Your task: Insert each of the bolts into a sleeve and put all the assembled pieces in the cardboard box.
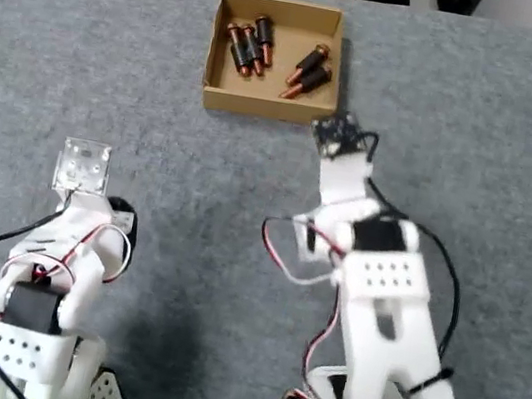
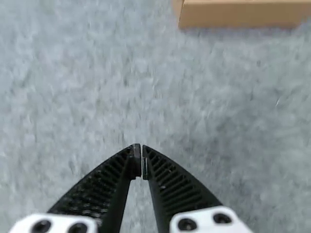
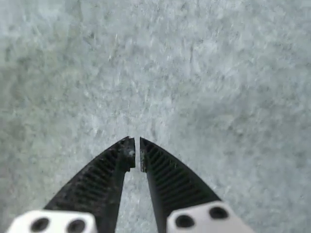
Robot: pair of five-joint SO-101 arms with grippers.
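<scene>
At the far edge of the grey felt-covered worktop (image 1: pixel 482 112), an open brown cardboard box (image 1: pixel 265 106) holds the black-sleeved copper-coloured bolt assemblies (image 1: pixel 310 68), one cluster by its left wall and a pair toward its right. The right arm (image 1: pixel 386 269) stretches to just beside the box's near right corner. Its right end effector (image 3: pixel 135 150) has its black ribbed tips almost meeting, gripping nothing above bare felt. The left end effector (image 2: pixel 137 155), well apart from the box on the near left, is pressed together and empty.
</scene>
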